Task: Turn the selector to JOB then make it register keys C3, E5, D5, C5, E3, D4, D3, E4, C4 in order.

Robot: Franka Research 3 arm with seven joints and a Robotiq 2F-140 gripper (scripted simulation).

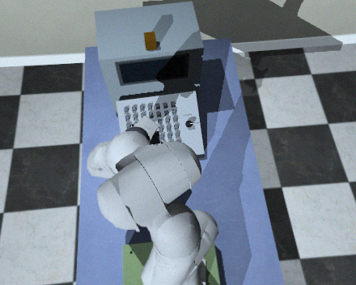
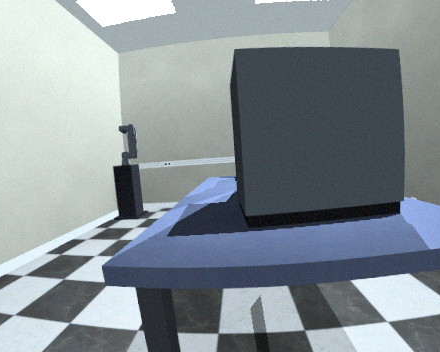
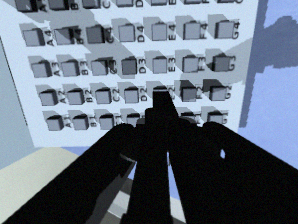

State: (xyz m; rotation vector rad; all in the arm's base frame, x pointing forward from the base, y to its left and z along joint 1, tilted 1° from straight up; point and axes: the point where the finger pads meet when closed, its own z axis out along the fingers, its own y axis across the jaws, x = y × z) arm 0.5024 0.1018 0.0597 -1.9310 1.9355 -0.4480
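Judging by the keypad [image 3: 135, 65], you are probably checking keys in TEACH; whether the selector [image 1: 189, 122] has reached JOB is too small to tell. The gripper [image 3: 161, 100] has its jaws together on nothing, tip at the key just below E3 [image 3: 160, 64]. D3 [image 3: 129, 66], up-left of the jaws, looks darker than its neighbours. No containers show; the machine [image 1: 148, 44] is a closed box.

Keypad [image 3: 135, 65] key labels read D3, E3, D4, A4; others are legible too.
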